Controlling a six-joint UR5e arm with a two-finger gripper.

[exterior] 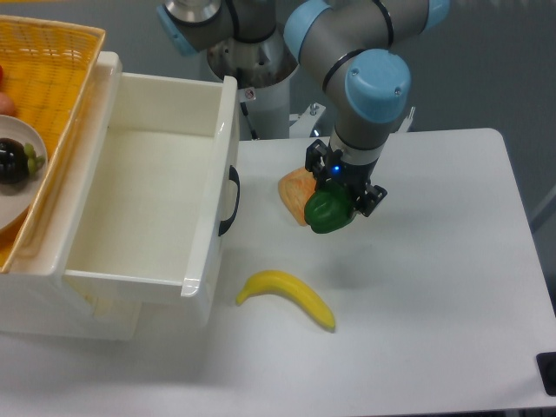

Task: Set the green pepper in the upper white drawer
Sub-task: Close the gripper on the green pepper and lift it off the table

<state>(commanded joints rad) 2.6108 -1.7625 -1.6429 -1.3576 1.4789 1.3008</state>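
No readable writing. Gripper [340, 201] clamped on the green pepper [327, 211], held above the white table [434, 287], just beside a flat, streaked orange food piece. Upper white drawer [143, 204] pulled open well to the side, black handle [232, 201] facing the pepper. Banana [288, 297] lying below.

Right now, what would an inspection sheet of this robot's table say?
Surface: white table, nothing spilled.
Job's things: green pepper held above the table; white drawer open, nothing seen inside.
Clutter: banana in front; flat, streaked orange food piece behind the green pepper.
Gripper: gripper shut on the green pepper.
Cables: nothing seen.
Surroundings: yellow basket at left over the drawer unit, plate with dark fruit.
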